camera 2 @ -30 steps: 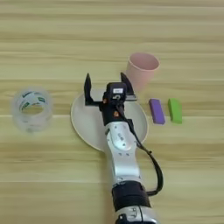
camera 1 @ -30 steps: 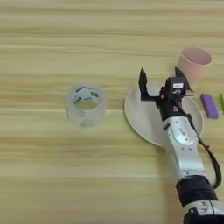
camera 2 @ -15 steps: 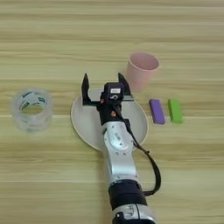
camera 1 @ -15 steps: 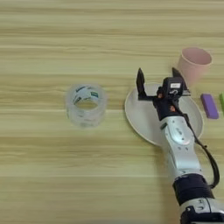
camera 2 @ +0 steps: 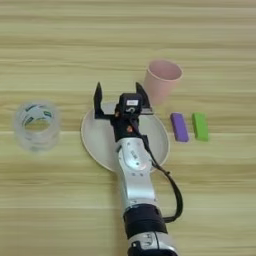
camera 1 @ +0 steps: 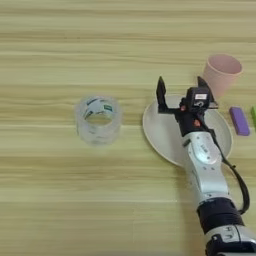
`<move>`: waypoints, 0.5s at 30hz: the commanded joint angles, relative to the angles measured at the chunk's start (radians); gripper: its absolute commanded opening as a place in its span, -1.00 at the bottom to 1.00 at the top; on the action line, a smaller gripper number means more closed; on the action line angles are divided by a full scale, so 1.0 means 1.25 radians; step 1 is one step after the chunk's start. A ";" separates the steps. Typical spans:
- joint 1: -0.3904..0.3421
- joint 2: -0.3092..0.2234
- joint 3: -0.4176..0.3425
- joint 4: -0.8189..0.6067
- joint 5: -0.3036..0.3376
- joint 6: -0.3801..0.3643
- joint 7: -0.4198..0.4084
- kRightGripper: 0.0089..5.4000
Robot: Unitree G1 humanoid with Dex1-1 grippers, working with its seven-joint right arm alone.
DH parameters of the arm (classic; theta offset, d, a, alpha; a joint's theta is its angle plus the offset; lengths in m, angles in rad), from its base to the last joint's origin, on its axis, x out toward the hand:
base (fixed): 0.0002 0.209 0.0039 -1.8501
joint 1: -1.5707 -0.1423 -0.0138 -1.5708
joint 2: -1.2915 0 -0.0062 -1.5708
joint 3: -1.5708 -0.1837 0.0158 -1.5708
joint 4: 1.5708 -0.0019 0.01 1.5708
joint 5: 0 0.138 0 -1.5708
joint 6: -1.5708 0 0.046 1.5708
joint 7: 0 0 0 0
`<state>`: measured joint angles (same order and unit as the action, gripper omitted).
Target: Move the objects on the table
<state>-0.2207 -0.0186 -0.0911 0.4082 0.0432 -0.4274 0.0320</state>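
A purple block (camera 2: 179, 126) and a light green block (camera 2: 200, 126) lie side by side on the wooden table (camera 2: 60, 200), right of a cream plate (camera 2: 95, 145). My right gripper (camera 2: 119, 96) is open above the plate's far rim, its two black fingers spread wide with nothing between them. The silver forearm (camera 2: 134, 170) reaches up from the bottom edge across the plate and covers its middle. The gripper is well left of both blocks. In the left eye view the purple block (camera 1: 239, 120) shows near the right edge.
A pink cup (camera 2: 161, 80) stands upright just beyond the plate, close to the gripper's right finger. A clear tape roll (camera 2: 36, 125) sits on the left of the table.
The gripper has crept slightly left and away over the plate's far rim, still open. Blocks, cup and tape roll have not moved.
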 commanded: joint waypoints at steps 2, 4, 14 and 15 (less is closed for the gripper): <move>-0.056 -0.012 -0.009 -0.024 0.015 -0.027 0.009 0.98; -0.055 -0.013 -0.011 -0.023 0.018 -0.030 0.012 0.98; -0.061 -0.018 -0.021 -0.014 0.027 -0.038 0.020 0.98; -0.061 -0.018 -0.021 -0.014 0.027 -0.038 0.020 0.98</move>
<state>-0.2221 -0.0258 -0.1145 0.4303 0.0674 -0.4484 0.0520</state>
